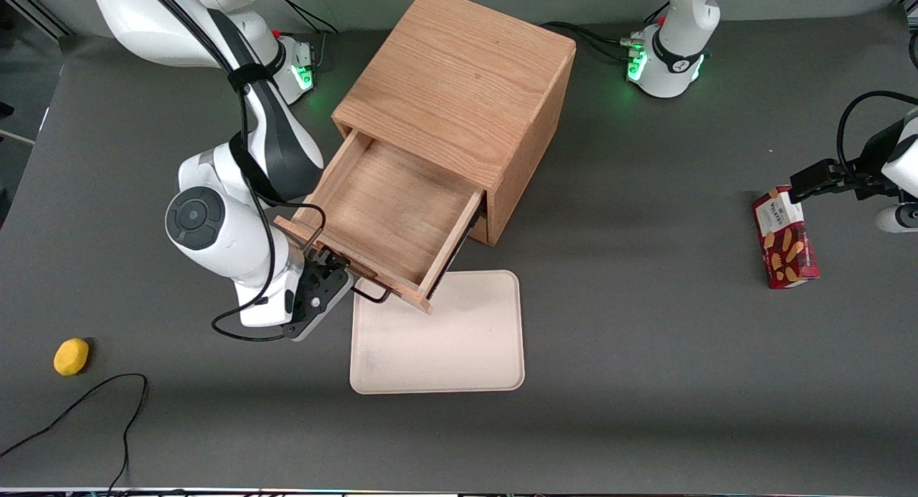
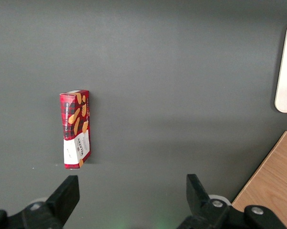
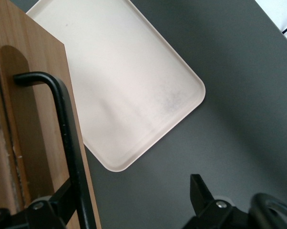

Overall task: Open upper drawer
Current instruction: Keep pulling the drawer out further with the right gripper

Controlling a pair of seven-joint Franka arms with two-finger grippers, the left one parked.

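Observation:
The upper drawer (image 1: 391, 203) of the oak cube cabinet (image 1: 459, 81) stands pulled far out toward the front camera, and its bare wooden inside shows. Its thin black bar handle (image 1: 373, 294) (image 3: 69, 138) runs along the drawer front (image 3: 34, 109). My right gripper (image 1: 333, 275) (image 3: 134, 195) is in front of the drawer at the handle's end nearer the working arm. It is open, jaws spread wide. The bar lies close against one finger, while the other finger (image 3: 203, 193) hangs over bare table. Nothing is clamped between them.
A pale beige tray (image 1: 437, 339) (image 3: 129, 86) lies flat on the grey table just in front of the open drawer. A yellow fruit (image 1: 71, 356) and a black cable (image 1: 86, 404) lie toward the working arm's end. A red biscuit box (image 1: 785, 239) (image 2: 76, 129) lies toward the parked arm's end.

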